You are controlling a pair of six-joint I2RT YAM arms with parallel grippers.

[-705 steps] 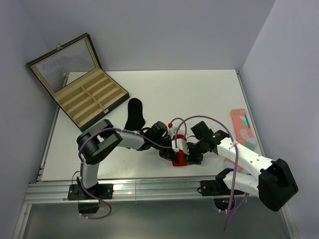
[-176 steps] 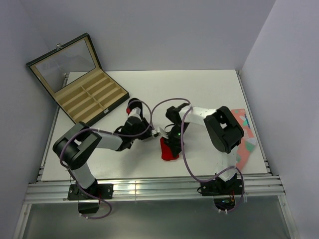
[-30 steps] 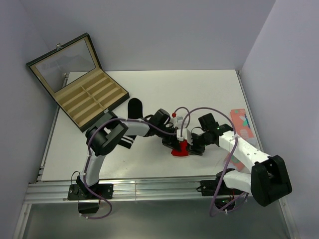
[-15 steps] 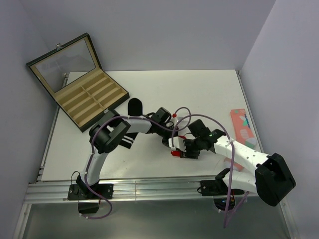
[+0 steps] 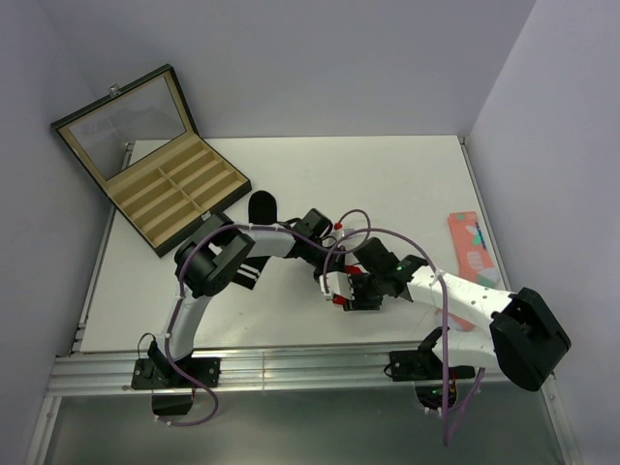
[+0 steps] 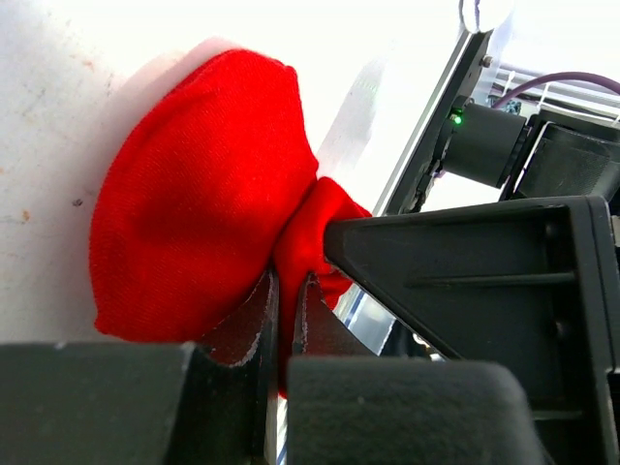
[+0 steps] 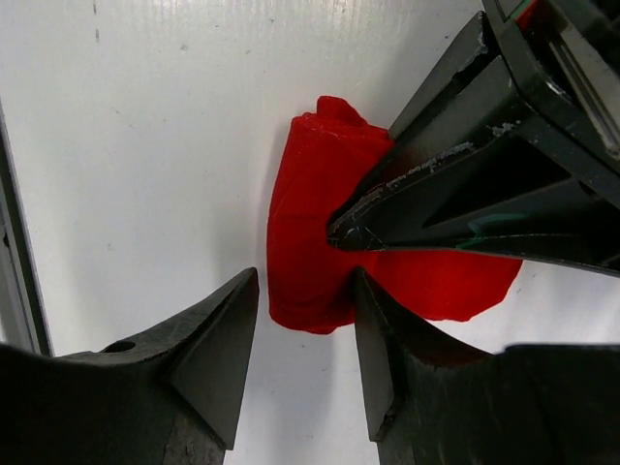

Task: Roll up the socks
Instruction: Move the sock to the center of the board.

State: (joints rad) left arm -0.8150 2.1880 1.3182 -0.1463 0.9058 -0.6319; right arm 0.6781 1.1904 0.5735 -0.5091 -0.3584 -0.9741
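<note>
The red sock (image 6: 194, 194) lies bunched on the white table; in the top view only a sliver of the red sock (image 5: 337, 300) shows between the two grippers. My left gripper (image 6: 286, 295) is shut on a fold of it; in the top view the left gripper (image 5: 329, 276) sits just above the sock. My right gripper (image 7: 300, 291) is open, its fingertips (image 7: 237, 291) straddling the near end of the red sock (image 7: 315, 242), and it shows in the top view (image 5: 351, 294). The black sock (image 5: 261, 207) lies left, partly under my left arm, its white stripes near the elbow.
An open wooden compartment box (image 5: 174, 189) stands at the back left. A salmon-pink sock with green and white patches (image 5: 472, 250) lies at the right edge of the table (image 5: 387, 184). The left gripper's fingers (image 7: 436, 194) cross the right wrist view.
My right gripper has slid left and closed in over the red sock, covering most of it in the top view. My left gripper keeps its pinch on the sock.
</note>
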